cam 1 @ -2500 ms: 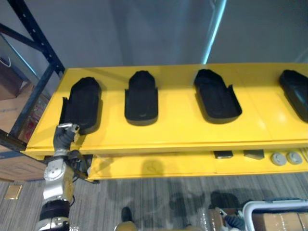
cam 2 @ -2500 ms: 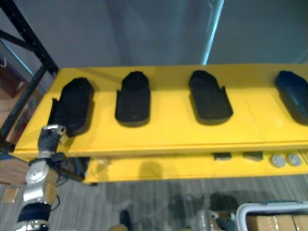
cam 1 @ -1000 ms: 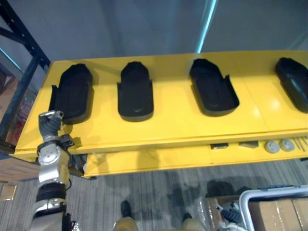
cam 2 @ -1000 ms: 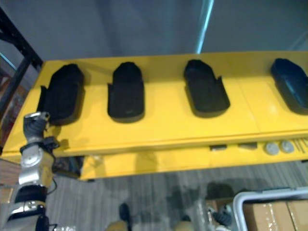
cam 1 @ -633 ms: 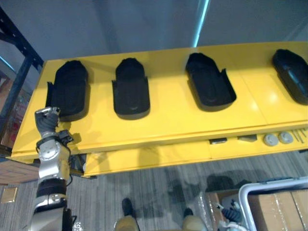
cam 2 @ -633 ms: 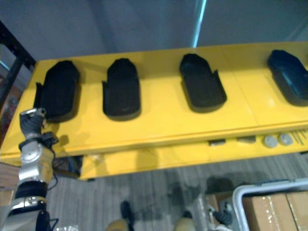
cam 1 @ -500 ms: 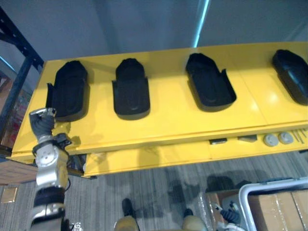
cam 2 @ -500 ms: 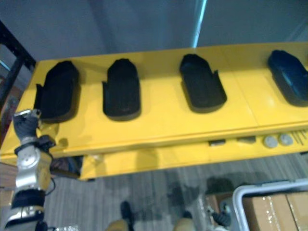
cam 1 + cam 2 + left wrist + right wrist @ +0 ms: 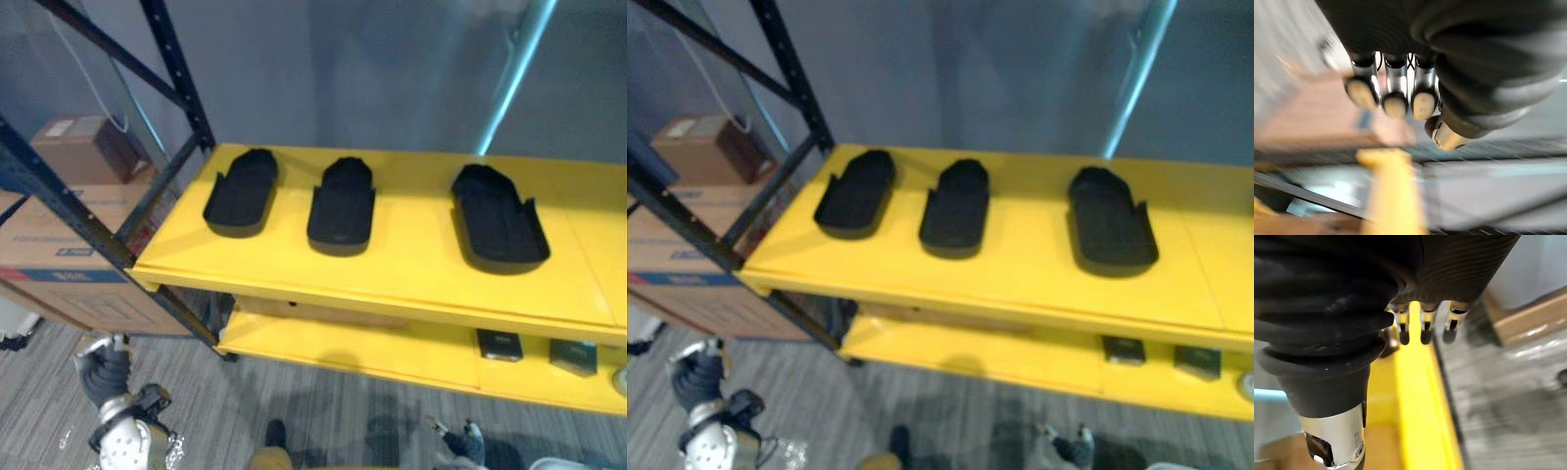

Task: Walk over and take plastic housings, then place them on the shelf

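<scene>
The shelf (image 9: 411, 264) is bright yellow, and the plastic housings (image 9: 341, 204) are plain black. The carpet (image 9: 323, 411) is grey with fine stripes, the cardboard box (image 9: 59, 245) is brown, and my right hand (image 9: 1425, 325) wears a dark ribbed cover.

Housings (image 9: 340, 203) crowd the shelf's (image 9: 392, 282) left and middle; its front edge lies bare; black uprights (image 9: 178, 78) block the left end.

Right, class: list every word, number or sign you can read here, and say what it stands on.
No text here can be read.
Large cardboard box: blue print, too blurred to read.
Small cardboard box: pale label on top, too small to read.
</scene>
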{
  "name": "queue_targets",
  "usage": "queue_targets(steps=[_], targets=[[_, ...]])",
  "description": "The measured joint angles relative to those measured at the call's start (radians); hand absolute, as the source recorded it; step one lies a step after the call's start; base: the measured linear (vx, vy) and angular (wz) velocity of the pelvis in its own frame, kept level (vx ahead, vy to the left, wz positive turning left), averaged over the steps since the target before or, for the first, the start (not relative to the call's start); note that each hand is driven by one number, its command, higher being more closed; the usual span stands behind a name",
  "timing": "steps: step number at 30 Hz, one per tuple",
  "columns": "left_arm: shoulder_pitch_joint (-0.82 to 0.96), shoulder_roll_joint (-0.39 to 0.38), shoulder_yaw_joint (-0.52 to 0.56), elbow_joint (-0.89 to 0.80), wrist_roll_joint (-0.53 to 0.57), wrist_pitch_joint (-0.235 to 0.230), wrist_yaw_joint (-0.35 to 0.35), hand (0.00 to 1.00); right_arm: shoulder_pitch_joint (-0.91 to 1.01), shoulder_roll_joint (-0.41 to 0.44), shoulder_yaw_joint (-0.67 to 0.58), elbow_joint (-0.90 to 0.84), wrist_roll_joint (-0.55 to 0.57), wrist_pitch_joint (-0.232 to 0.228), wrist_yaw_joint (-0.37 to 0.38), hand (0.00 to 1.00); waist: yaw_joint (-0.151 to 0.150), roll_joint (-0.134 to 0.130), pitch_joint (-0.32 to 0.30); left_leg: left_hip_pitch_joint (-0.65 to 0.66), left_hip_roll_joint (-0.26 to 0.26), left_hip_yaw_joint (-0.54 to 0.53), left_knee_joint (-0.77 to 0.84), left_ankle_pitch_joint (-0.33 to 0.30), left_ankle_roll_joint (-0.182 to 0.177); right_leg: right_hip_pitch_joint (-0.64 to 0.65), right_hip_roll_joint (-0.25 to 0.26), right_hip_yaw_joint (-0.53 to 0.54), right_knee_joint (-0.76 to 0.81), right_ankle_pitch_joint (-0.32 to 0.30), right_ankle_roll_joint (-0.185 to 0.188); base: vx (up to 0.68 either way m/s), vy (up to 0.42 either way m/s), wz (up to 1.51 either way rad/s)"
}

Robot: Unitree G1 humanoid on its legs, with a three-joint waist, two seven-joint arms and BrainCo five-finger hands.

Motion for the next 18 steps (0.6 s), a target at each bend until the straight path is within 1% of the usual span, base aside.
queue_targets(steps=[2, 3, 4, 5, 7, 9, 11, 13, 14, 15, 17, 18], targets=[[-0.01, 0.0, 0.003, 0.112, 0.02, 0.0, 0.009, 0.0, -0.004, 0.002, -0.001, 0.015, 0.017, -0.003, 0.0, 0.0, 0.003, -0.009, -0.002, 0.008, -0.004, -0.002, 0.0, 0.0, 0.0, 0.011, -0.004, -0.004, -0.006, -0.003, 0.003, -0.02, -0.011, 0.08], [-0.021, 0.0, 0.014, 0.201, 0.019, -0.002, 0.013, 0.0, -0.01, 0.006, -0.004, 0.031, 0.032, -0.005, 0.001, 0.0, 0.003, -0.026, -0.005, 0.009, -0.006, -0.003, 0.0, -0.001, 0.0, 0.014, -0.006, -0.008, -0.008, -0.007, 0.005, -0.02, -0.016, 0.06], [-0.036, 0.0, 0.039, 0.292, 0.018, -0.003, 0.016, 0.0, -0.009, 0.015, -0.017, 0.045, 0.039, -0.006, 0.003, 0.0, 0.003, -0.034, -0.001, 0.009, -0.007, -0.004, 0.0, -0.004, -0.004, 0.015, -0.006, -0.01, -0.008, -0.01, 0.005, 0.0, -0.019, 0.04], [-0.044, 0.001, 0.053, 0.335, 0.018, -0.004, 0.016, 0.0, -0.011, 0.02, -0.03, 0.055, 0.039, -0.007, 0.005, 0.0, 0.002, -0.042, -0.001, 0.009, -0.007, -0.004, 0.0, -0.005, -0.004, 0.015, -0.006, -0.01, -0.008, -0.011, 0.005, 0.0, 0.0, 0.0], [-0.078, 0.003, 0.103, 0.476, 0.021, -0.005, 0.015, 0.0, -0.018, 0.029, -0.1, 0.1, 0.039, -0.012, 0.027, 0.0, -0.001, -0.065, 0.0, 0.009, -0.007, 0.0, 0.0, -0.008, -0.004, 0.014, -0.007, -0.008, -0.009, -0.012, 0.004, 0.01, -0.012, -0.02], [-0.094, 0.003, 0.116, 0.543, 0.017, -0.004, 0.006, 0.0, -0.022, 0.027, -0.144, 0.12, 0.039, -0.013, 0.036, 0.0, -0.007, -0.068, 0.001, 0.012, -0.008, 0.01, 0.0, -0.012, -0.004, 0.012, -0.01, 0.001, -0.011, -0.012, 0.004, 0.03, -0.014, -0.1], [-0.117, 0.01, 0.138, 0.628, -0.011, 0.018, -0.01, 0.0, -0.022, 0.023, -0.187, 0.152, 0.048, -0.015, 0.049, 0.0, -0.019, -0.066, 0.0, 0.016, -0.01, 0.018, 0.0, -0.018, -0.006, 0.013, -0.013, 0.007, -0.01, -0.01, 0.007, 0.05, -0.023, -0.11], [-0.128, 0.012, 0.154, 0.66, -0.029, 0.023, -0.025, 0.0, -0.024, 0.022, -0.207, 0.168, 0.048, -0.017, 0.05, 0.0, -0.022, -0.065, 0.001, 0.022, -0.009, 0.026, 0.0, -0.018, -0.007, 0.014, -0.013, 0.016, -0.01, -0.006, 0.013, 0.06, -0.027, -0.18], [-0.13, 0.015, 0.172, 0.698, -0.055, 0.04, -0.055, 0.0, -0.033, 0.016, -0.23, 0.19, 0.048, -0.019, 0.053, 0.0, -0.029, -0.071, -0.002, 0.034, -0.008, 0.042, 0.0, -0.026, -0.011, 0.015, -0.015, 0.034, -0.011, -0.005, 0.013, 0.06, -0.03, -0.23], [-0.132, 0.017, 0.174, 0.71, -0.063, 0.044, -0.065, 0.0, -0.035, 0.015, -0.237, 0.19, 0.048, -0.019, 0.055, 0.0, -0.034, -0.072, -0.003, 0.036, -0.008, 0.044, 0.0, -0.027, -0.012, 0.016, -0.015, 0.035, -0.011, -0.005, 0.013, 0.07, -0.038, -0.23], [-0.139, 0.019, 0.174, 0.751, -0.048, 0.067, -0.121, 0.0, -0.047, 0.007, -0.255, 0.191, 0.054, -0.025, 0.064, 0.0, -0.039, -0.07, 0.0, 0.047, -0.006, 0.066, 0.0, -0.036, -0.014, 0.014, -0.017, 0.053, -0.012, -0.005, 0.012, 0.05, -0.028, -0.22], [-0.14, 0.019, 0.172, 0.762, -0.046, 0.074, -0.128, 0.0, -0.052, 0.005, -0.258, 0.192, 0.06, -0.027, 0.068, 0.0, -0.039, -0.07, 0.0, 0.051, -0.005, 0.072, 0.0, -0.039, -0.016, 0.014, -0.017, 0.059, -0.014, -0.004, 0.012, 0.03, -0.012, -0.2]])
